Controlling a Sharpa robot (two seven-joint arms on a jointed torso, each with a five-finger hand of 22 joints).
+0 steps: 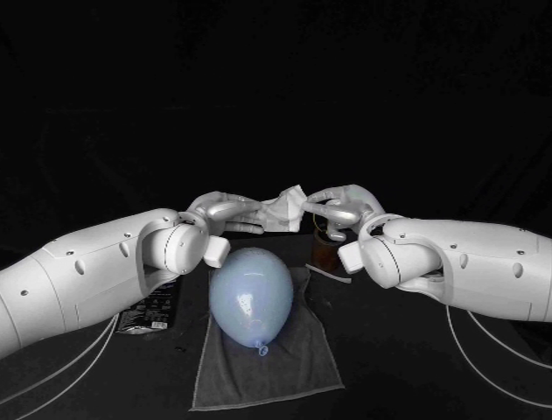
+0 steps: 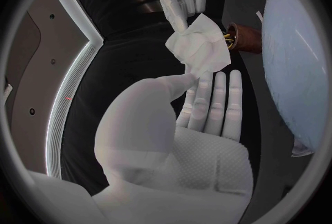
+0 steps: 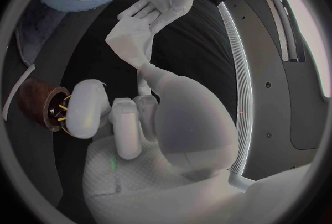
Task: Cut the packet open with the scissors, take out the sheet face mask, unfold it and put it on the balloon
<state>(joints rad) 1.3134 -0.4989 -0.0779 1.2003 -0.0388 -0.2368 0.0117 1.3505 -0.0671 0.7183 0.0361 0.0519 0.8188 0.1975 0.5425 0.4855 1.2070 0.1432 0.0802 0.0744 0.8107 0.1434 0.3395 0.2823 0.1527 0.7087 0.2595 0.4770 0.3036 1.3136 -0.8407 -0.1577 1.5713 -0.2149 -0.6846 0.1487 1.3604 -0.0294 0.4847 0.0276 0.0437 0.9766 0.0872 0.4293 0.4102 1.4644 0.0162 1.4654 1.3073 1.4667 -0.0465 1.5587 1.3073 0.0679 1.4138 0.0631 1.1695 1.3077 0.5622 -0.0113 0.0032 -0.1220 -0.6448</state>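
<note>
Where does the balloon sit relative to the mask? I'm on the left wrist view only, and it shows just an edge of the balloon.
Observer: In the head view the balloon lies lengthwise on a grey towel. It is on the robot's side of the sheet mask, which the left hand and right hand hold between them.
Operator: Which way does its knot point?
Observer: Toward the robot; the knot is at the balloon's near end.
</note>
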